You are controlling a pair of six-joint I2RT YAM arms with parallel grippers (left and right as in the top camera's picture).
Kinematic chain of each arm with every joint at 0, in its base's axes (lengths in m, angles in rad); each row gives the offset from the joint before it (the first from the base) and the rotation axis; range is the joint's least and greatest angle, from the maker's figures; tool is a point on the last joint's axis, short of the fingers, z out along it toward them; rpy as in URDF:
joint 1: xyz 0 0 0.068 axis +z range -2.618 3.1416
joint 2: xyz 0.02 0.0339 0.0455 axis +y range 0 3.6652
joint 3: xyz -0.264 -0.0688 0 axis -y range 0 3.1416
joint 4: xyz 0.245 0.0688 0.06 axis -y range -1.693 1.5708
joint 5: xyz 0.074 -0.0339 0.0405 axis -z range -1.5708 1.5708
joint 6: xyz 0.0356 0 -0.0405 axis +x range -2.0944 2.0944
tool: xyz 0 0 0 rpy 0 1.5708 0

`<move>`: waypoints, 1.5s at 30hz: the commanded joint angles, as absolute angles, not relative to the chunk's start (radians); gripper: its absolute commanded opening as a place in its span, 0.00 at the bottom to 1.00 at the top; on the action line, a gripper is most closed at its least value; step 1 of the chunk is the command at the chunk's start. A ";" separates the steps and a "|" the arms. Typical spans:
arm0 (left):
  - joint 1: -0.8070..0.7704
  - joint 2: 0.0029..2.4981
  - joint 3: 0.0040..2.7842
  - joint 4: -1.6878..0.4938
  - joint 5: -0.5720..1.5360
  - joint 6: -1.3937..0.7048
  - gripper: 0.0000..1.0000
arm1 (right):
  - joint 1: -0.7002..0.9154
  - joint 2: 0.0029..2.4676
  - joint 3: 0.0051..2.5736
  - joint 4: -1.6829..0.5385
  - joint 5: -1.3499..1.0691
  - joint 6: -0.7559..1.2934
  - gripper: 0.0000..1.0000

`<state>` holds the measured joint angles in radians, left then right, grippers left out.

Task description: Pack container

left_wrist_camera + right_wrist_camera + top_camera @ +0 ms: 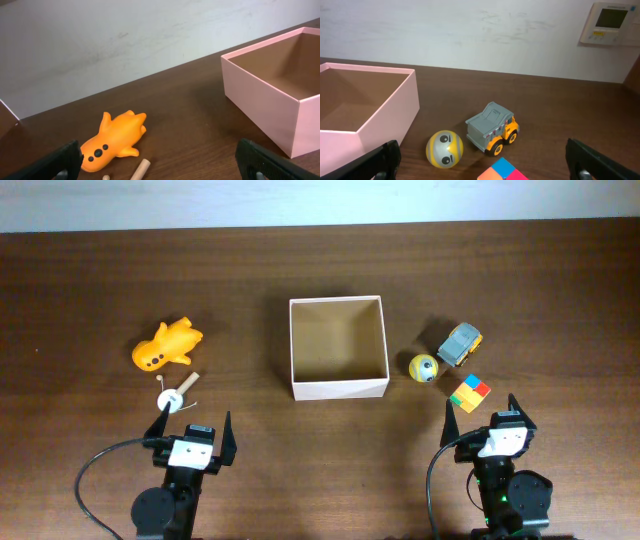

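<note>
**One box, five small things, two wide-open grippers**

Here is the count. One container (338,388), square and shallow, with pale walls and a tan inside, sits mid-table (90,270), and its whole floor is showing. Five small pieces lie around it: two on its left, three on its right.

On the left there is one orange animal toy (166,346) lying on its side, well apart from the box. Just in front of it is one little wooden peg piece (178,395) with a white disc.

On the right, one yellow-and-grey ball (423,367) with a face lies just beside the container's right wall. One grey toy truck (460,344) on orange wheels stands close behind it. One multicoloured cube (469,394) is nearest the arm.

Now the jaws. The left gripper (193,426) is spread as wide as it goes, gripping nothing and touching nothing. The peg piece lies just ahead of it, between it and the orange toy.

The right gripper (486,420) is equally wide and also empty-handed. The cube lies directly ahead of it, with the ball and truck beyond.

On the right wrist view, one white wall panel (610,22) hangs behind the table.
</note>
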<state>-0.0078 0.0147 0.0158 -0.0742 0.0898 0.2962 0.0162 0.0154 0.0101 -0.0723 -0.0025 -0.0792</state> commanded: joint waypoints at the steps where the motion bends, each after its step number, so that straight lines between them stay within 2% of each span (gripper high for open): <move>1: -0.004 0.006 0.009 -0.075 0.082 0.308 0.99 | 0.011 0.003 0.006 -0.078 -0.008 -0.074 0.99; 9: -0.004 0.006 0.009 -0.075 0.082 0.308 0.99 | 0.012 0.003 0.006 -0.053 -0.038 -0.069 0.99; 16: -0.004 0.006 0.009 -0.075 0.082 0.308 0.99 | 0.012 0.003 0.006 0.018 -0.316 -0.066 0.99; 20: -0.004 0.006 0.009 -0.075 0.082 0.308 0.99 | 0.012 0.003 0.019 0.022 -0.250 0.057 0.99; 24: -0.004 0.006 0.009 -0.075 0.082 0.308 0.99 | 0.012 0.007 0.068 -0.015 -0.227 0.065 0.99; 32: -0.004 0.006 0.009 -0.075 0.082 0.308 0.99 | 0.012 0.146 0.347 -0.205 -0.168 0.091 0.99; 38: -0.004 0.006 0.009 -0.075 0.082 0.308 0.99 | 0.012 0.437 0.694 -0.458 -0.172 0.091 0.99; 40: -0.004 0.006 0.009 -0.075 0.082 0.308 0.99 | 0.012 0.605 0.888 -0.604 -0.187 0.089 0.99; 45: -0.004 0.006 0.009 -0.075 0.082 0.308 0.99 | 0.012 0.842 1.135 -0.718 -0.265 0.087 0.99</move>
